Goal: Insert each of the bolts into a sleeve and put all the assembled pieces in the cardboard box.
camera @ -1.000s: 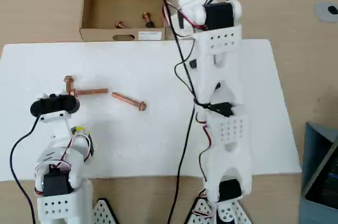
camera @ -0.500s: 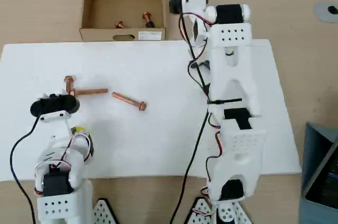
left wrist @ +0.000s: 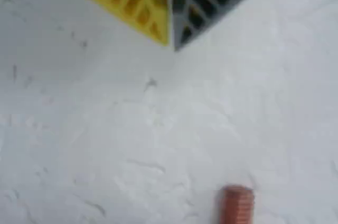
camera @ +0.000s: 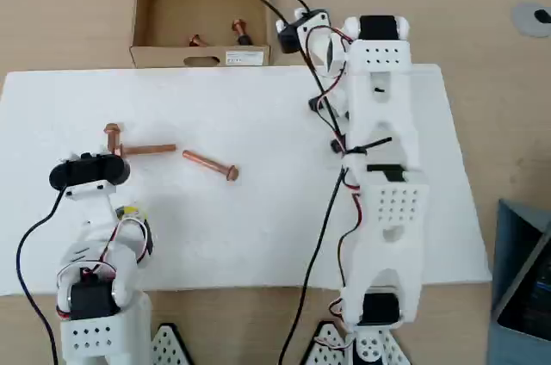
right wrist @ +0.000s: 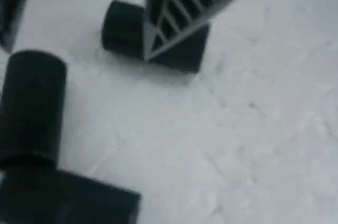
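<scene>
Risk: the sleeves [right wrist: 34, 108] lie bunched on the white mat [camera: 258, 236] under the right arm [camera: 379, 124]. Being round, one could roll off if nudged on the way down. Loose bolts [camera: 209, 164] lie at the mat's 9 o'clock, the box [camera: 145, 12] at 11. Right arm is stretched toward 12; cannot tell its grip. Left fingers [left wrist: 153, 18] are clenched and empty, near a bolt's threaded end.

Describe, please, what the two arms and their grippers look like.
Both arms are white printed shells with perforated panels and black motors. The left arm carries a black wrist camera, a black cable and thin red wires; the left gripper has one yellow and one dark ribbed finger. The right arm is strung with a long black cable and red wires.
</scene>
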Controlling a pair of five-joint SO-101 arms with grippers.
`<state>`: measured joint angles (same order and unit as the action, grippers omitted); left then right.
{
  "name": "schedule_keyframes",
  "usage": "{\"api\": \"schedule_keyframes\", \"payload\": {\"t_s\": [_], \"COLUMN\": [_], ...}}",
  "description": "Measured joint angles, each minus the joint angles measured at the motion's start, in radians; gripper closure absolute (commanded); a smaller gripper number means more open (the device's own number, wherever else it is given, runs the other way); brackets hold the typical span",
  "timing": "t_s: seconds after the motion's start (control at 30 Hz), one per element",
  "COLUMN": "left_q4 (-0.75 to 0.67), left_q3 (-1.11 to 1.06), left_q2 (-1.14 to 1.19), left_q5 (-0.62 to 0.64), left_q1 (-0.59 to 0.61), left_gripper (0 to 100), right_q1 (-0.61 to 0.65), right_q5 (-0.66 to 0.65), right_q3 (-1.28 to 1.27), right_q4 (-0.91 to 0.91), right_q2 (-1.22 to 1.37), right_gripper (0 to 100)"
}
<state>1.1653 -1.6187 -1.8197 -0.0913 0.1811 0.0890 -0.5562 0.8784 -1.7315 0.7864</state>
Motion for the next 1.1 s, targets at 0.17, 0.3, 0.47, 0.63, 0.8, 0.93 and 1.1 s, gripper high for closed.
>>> {"api": "schedule_keyframes", "payload": {"t_s": [0.17,0.3,0.47,0.63,0.8,0.93,1.1], "left_q4": [0.0,0.0,0.0,0.0,0.0,0.0,0.0], "left_q3": [0.0,0.0,0.0,0.0,0.0,0.0,0.0], "left_q2": [0.0,0.0,0.0,0.0,0.0,0.0,0.0], "left_q5": [0.0,0.0,0.0,0.0,0.0,0.0,0.0], "left_q1": [0.0,0.0,0.0,0.0,0.0,0.0,0.0], "left_gripper": [100,100,100,100,100,100,100], "right_q1": [-0.012,-0.017,-0.026,-0.031,-0.052,-0.058,-0.063], "right_q5": [-0.023,-0.051,-0.08,-0.083,-0.081,-0.081,-0.081], "right_q3": [0.098,0.18,0.265,0.315,0.342,0.348,0.404], "right_q4": [0.0,0.0,0.0,-0.002,0.009,0.008,-0.009], "right_q2": [0.1,0.176,0.275,0.328,0.353,0.358,0.376], "right_gripper": [81.6,81.6,81.8,88.9,98.2,98.8,98.8]}}
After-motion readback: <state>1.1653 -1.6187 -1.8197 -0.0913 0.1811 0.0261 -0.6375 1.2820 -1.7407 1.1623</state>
